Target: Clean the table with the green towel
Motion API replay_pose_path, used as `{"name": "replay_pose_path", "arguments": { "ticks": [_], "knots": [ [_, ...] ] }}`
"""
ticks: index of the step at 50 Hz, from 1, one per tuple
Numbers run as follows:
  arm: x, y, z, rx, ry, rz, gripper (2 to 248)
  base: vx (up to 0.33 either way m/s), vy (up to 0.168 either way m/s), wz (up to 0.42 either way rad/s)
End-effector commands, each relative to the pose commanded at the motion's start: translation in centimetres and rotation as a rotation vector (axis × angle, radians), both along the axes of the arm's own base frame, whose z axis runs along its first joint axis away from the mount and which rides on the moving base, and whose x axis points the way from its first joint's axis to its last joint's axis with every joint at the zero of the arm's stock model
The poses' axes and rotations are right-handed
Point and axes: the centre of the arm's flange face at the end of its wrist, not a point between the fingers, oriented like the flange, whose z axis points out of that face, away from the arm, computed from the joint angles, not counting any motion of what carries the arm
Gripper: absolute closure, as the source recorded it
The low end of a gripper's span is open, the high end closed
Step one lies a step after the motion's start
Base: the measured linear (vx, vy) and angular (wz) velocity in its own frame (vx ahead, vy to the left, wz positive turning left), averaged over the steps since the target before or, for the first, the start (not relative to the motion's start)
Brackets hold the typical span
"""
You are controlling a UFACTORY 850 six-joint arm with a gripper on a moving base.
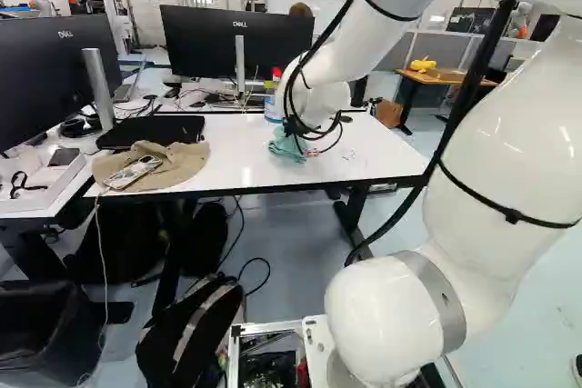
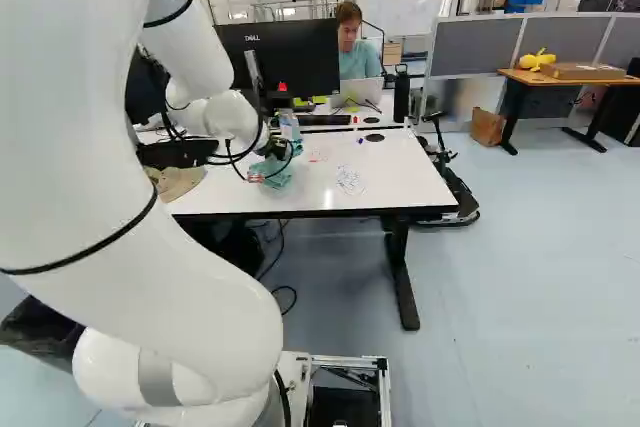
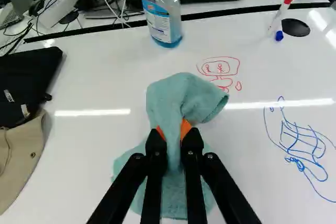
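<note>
Fingers (image 2: 281,151) pinch green towel (image 3: 176,95) on scribbled white table (image 2: 402,182), grey dividers (image 2: 565,39) beyond.

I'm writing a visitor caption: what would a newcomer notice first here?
Probably the big white arm, filling the right of the left base view. Then the green towel, clamped in the black pincer at the white table, with a red drawing ahead and a larger blue drawing to one side.

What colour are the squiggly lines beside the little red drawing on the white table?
The squiggly lines are blue, seen best in the wrist view.
</note>
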Motion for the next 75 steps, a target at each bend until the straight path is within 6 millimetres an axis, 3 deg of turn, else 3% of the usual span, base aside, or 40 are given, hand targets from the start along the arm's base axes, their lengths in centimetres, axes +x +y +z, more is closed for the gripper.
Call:
{"name": "replay_pose_path", "arguments": {
  "ticks": [39,52,75],
  "knots": [
    [-0.4,-6.0,0.0,0.000,0.000,-0.138,204,0.000,0.000,0.000],
    [1.3,-7.4,0.0,0.000,0.000,-0.169,204,0.000,0.000,0.000],
    [5.9,-7.1,0.0,0.000,-0.007,-0.158,204,0.000,0.000,0.000]
  ]
}}
